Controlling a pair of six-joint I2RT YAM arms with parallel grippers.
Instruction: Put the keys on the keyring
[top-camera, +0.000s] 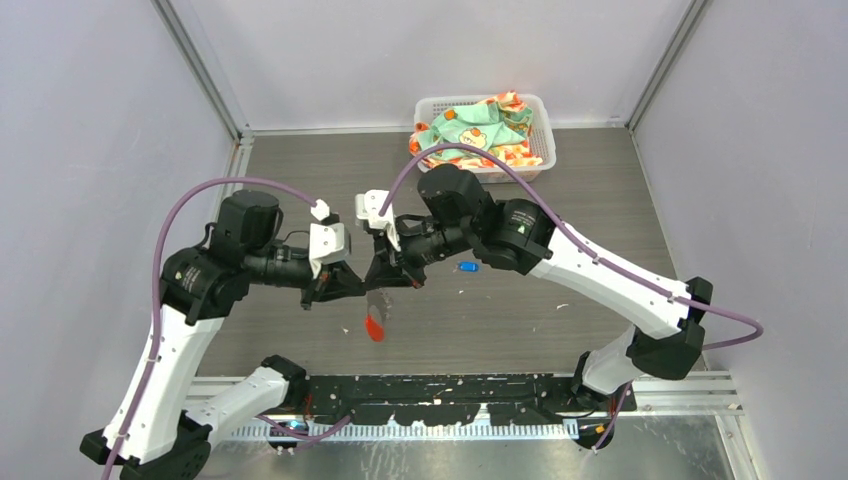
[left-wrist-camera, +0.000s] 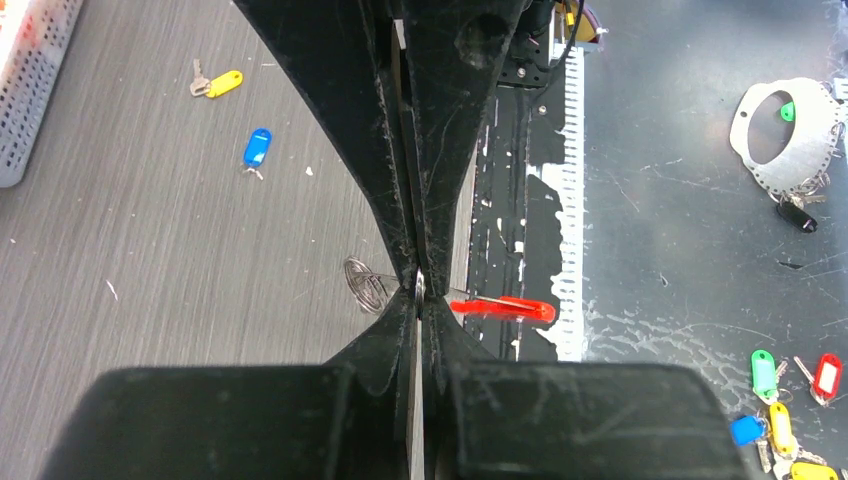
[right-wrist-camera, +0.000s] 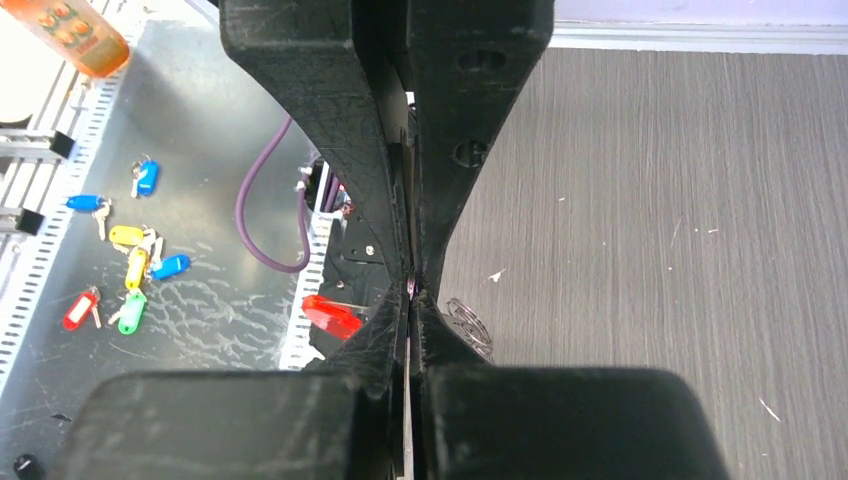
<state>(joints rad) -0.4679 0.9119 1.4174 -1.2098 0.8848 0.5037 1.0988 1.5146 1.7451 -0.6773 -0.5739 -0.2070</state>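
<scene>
Your left pincer (left-wrist-camera: 418, 290) is fully closed on the keyring (left-wrist-camera: 505, 308). The wire coils show on one side of its tips and the long red tag juts out on the other. Your right pincer (right-wrist-camera: 410, 290) is closed just as tightly at the same ring, its tips meeting between the coils and the tag. The two pincers sit nose to nose over the middle of the table (top-camera: 620, 200), closer to the near edge, and the red tag hangs below them.

The blue key (top-camera: 467, 267) lies on the table just beside your right arm. The yellow key (left-wrist-camera: 222, 83) lies beyond it, nearer the basket (top-camera: 548, 140).

The basket, stuffed with patterned cloth (top-camera: 480, 125), sits against the far edge toward the right corner. Walls (top-camera: 100, 120) close in the left, right and far edges. Bare table runs along the left edge, the right edge and the far-left corner. The black rail (top-camera: 440, 385) lines the near edge.

Below the near edge lie spare tagged keys (right-wrist-camera: 130, 265); you cannot tell whether the tags carry any lettering. The orange object (right-wrist-camera: 75, 30) carries dark marks, too blurred to read.
</scene>
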